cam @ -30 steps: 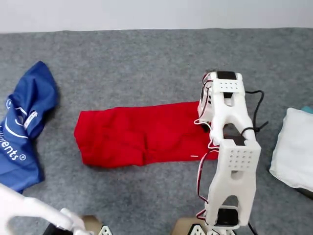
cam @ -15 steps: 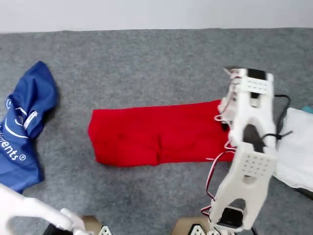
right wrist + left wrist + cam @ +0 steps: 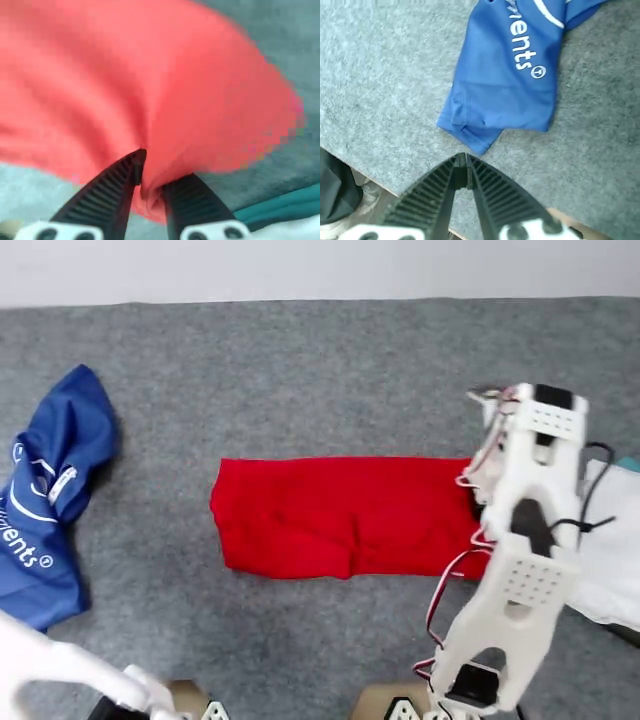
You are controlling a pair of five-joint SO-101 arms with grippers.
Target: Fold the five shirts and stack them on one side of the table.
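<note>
A folded red shirt [image 3: 345, 515] lies as a long strip across the middle of the grey table. My right gripper [image 3: 145, 185] is shut on the red shirt [image 3: 125, 85] at its right end, where the right arm [image 3: 520, 530] stands over it in the high view. A crumpled blue shirt [image 3: 50, 495] with white print lies at the table's left edge. My left gripper [image 3: 466, 172] is shut with nothing in it, hovering near the table's front edge close to the blue shirt [image 3: 512, 85]. A folded white shirt [image 3: 610, 560] lies at the right edge.
A teal cloth edge [image 3: 280, 207] peeks from under the white shirt by the red shirt's held end. The grey felt [image 3: 300, 370] behind the red shirt is bare. The table's front edge [image 3: 375, 182] runs just below the left gripper, with a dark object beyond it.
The right arm has moved to the right, dragging the red shirt with it toward the white shirt. The blue shirt and the left arm have not moved.
</note>
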